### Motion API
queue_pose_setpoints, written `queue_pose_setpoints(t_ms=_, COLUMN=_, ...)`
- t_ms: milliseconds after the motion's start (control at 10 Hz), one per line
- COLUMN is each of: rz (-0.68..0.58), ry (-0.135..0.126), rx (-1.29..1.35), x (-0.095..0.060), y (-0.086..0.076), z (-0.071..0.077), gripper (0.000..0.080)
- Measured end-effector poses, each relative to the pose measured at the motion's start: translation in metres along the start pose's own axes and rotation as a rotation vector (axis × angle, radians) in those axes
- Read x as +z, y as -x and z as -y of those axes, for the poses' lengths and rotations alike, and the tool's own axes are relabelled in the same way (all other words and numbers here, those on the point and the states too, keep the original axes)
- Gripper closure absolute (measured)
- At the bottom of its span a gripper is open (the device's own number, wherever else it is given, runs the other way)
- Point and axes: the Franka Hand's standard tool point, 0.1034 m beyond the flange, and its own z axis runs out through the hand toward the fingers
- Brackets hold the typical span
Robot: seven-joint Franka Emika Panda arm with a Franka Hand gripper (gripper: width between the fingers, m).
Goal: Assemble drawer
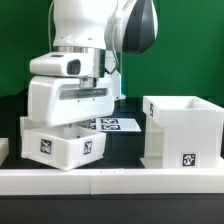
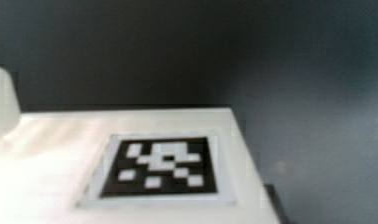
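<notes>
Jaw opening cannot be judged. In the ext. view the gripper (image 1: 68,118) has its fingers hidden behind its own white body and the rim of the shallow tray (image 1: 65,147) below. The wrist view shows no fingertip for sure. So wide or narrow, I cannot tell; still, the jaws are most likely holding this tray.

The gripper hangs directly over this tray, which is at 6 o'clock from it and very close, most likely touching. The tray sits turned a bit, w/ one tag on each of the two walls facing the camera. The wrist view shows at lower left a flat white face carrying a black-and-white tag (image 2: 163,167), prob. part of this same tray.

At approx. 3 o'clock of the gripper, well apart, stands the big casing (image 1: 181,130), upright, tag low on its front wall; nothing seems to be inside. At 2 o'clock, between tray and casing but further back, lies the marker board (image 1: 112,125). At 9 o'clock of the tray, at the picture's edge, is a corner of another white piece (image 1: 7,150), perhaps the second tray. The low border rail (image 1: 110,180) runs in front of all.

Progress, in my judgement, is early. No tray is in the casing yet; both insertions are left, beginning w/ this tray.
</notes>
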Motion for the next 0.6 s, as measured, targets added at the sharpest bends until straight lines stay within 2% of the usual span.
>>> queue_pose_setpoints(t_ms=100, rz=0.001, ry=0.012, rx=-0.063, x=-0.0002, y=0.0015, z=-0.0024, gripper=0.0758)
queue_pose_setpoints(t_ms=400, rz=0.015, ry=0.016, rx=-0.220, x=0.0002, y=0.0061, z=-0.0038, gripper=0.0758)
queue_pose_setpoints(t_ms=500, rz=0.022, ry=0.027, rx=-0.352, x=-0.0006, y=0.0075, z=-0.0038, gripper=0.0758)
queue_pose_setpoints(t_ms=600, rz=0.032, ry=0.025, rx=-0.436, x=-0.0008, y=0.0060, z=-0.0002, gripper=0.0758)
